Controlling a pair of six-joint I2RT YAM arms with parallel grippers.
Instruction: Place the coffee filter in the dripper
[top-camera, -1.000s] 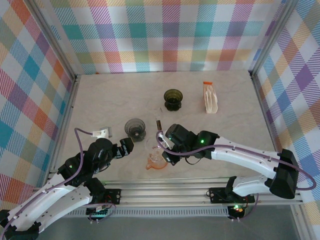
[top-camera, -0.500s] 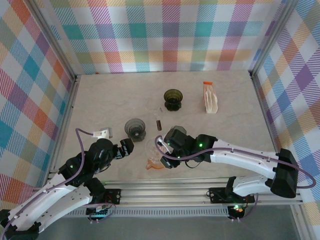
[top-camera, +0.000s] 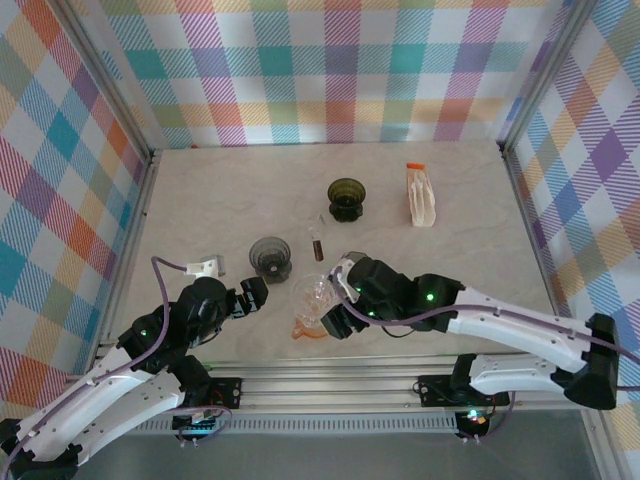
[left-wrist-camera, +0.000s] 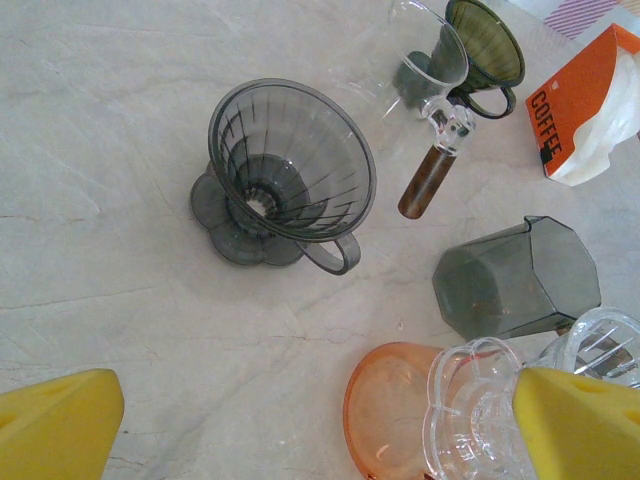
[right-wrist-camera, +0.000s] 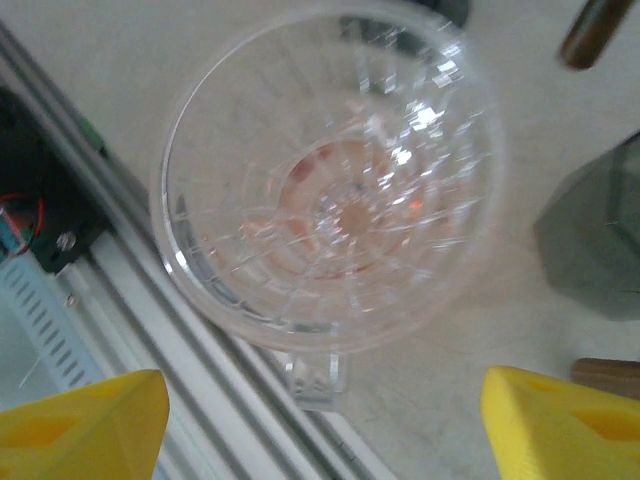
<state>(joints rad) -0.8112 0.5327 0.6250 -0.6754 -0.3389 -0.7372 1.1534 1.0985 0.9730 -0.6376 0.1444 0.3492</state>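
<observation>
Clear dripper (right-wrist-camera: 325, 200) — centred between parted yellow fingers (right-wrist-camera: 85, 420).

On the table (top-camera: 200, 190), one dripper (top-camera: 270, 257) stands left of centre, a second dripper (top-camera: 347, 199) stands farther back to its right, and the pack of coffee filters (top-camera: 421, 196) lies right of that, near the back. A handled scoop (top-camera: 318, 238) lies between the two. Nearer the front edge, a third dripper (top-camera: 312, 296) sits on a cup (top-camera: 305, 331), with another cup (left-wrist-camera: 520, 280) upright just behind to its right.
</observation>
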